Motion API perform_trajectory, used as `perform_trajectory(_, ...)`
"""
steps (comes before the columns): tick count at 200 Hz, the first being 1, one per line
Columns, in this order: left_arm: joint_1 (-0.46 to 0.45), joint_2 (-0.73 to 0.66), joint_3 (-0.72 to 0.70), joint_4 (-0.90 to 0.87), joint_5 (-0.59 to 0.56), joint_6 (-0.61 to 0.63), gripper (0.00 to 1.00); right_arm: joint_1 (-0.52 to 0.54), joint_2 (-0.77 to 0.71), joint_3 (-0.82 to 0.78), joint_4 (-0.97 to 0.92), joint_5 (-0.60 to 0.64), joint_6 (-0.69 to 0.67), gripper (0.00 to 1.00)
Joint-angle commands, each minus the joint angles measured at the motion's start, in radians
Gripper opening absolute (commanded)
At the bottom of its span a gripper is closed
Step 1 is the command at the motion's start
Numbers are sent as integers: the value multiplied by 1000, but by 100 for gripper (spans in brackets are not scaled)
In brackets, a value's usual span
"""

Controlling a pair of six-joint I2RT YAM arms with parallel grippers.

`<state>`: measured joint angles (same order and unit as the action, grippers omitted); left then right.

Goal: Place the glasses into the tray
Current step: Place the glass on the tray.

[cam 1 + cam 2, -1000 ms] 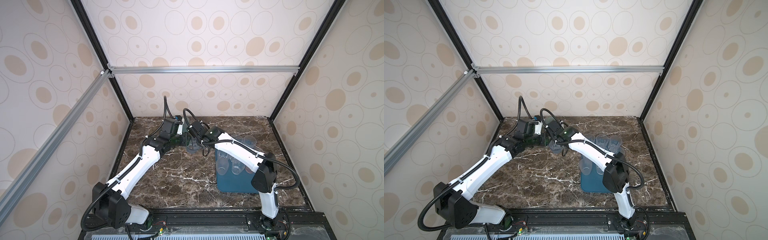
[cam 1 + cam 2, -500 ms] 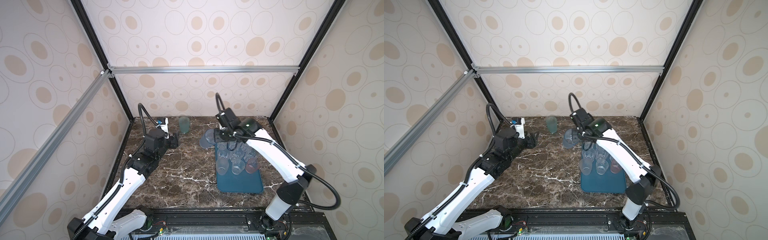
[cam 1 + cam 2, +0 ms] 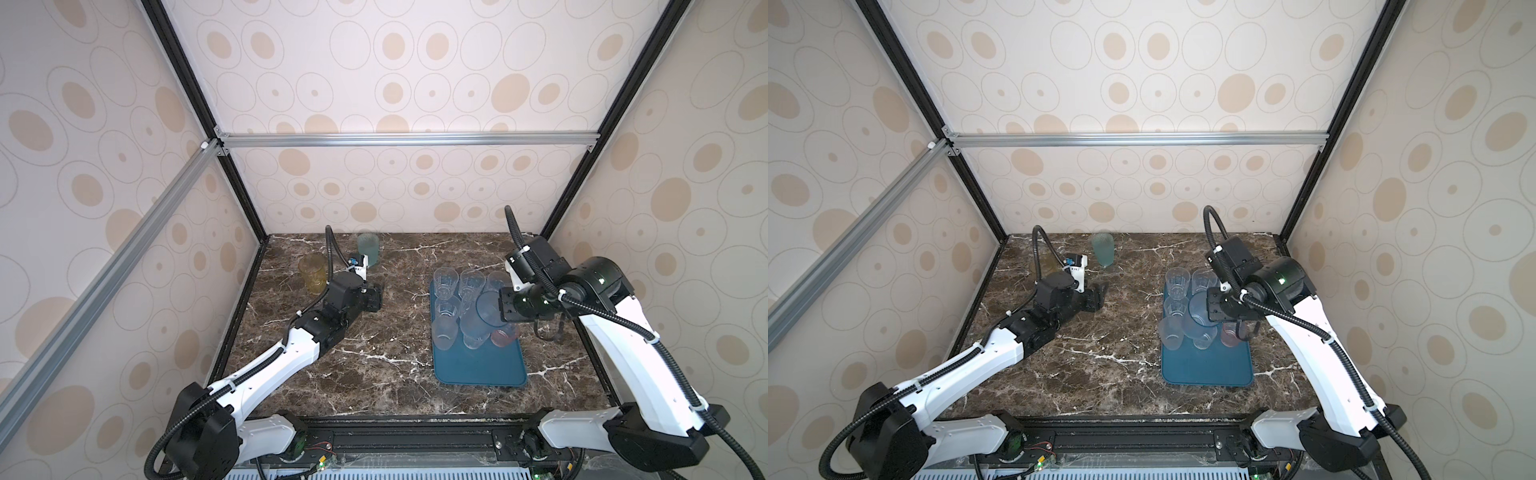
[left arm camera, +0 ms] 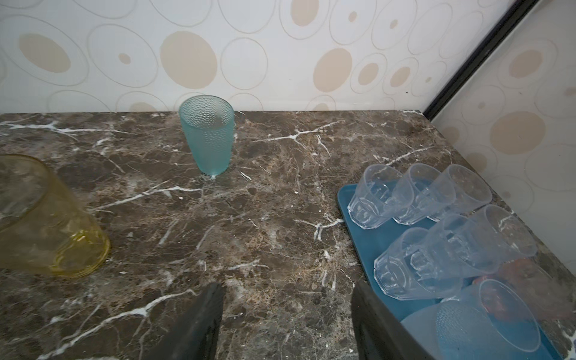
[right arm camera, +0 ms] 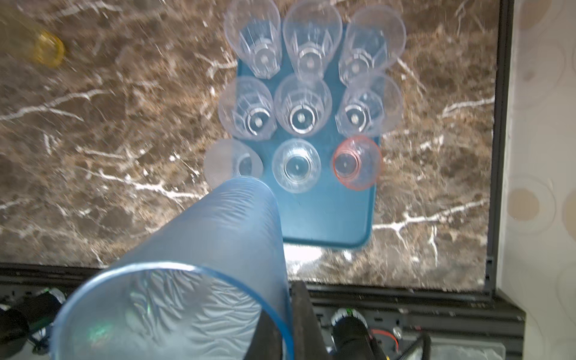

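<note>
One blue tumbler (image 5: 218,249) in right jaws' pinch, frosted glass (image 5: 224,159) half-hidden; left jaws spread

Bright light, soft shadows; right wrist view motion-blurred; blue glass (image 5: 199,249) defocused.

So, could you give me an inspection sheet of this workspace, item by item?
Surface: dark marble tabletop, white veins.
Job's things: tray holds nine upright glasses; teal glass and amber glass stand on the tabletop outside it.
Clutter: nothing seen.
Grippers: left gripper open, empty; right gripper shut on blue glass rim, over the tray.
Cables: black hoses loop clear of the glasses.
Surroundings: spotted wall panels, aluminium frame.
</note>
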<state>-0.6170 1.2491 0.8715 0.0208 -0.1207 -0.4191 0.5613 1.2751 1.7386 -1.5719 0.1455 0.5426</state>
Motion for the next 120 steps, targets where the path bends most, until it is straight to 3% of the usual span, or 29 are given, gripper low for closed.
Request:
perform_trajectory(1, -24, 25, -3, 69, 5, -38, 66, 17, -31, -66, -129, -28, 55, 2)
perform_trajectory(22, -34, 51, -3, 81, 8, -32, 66, 78, -48, -211, -69, -2, 97, 2)
perform_trajectory(61, -36, 54, -35, 78, -22, -18, 66, 144, -61, -461, 223, -2, 169, 2)
perform_trajectory(120, -36, 56, -77, 74, -37, -16, 66, 159, -17, -602, 423, -1, 191, 1)
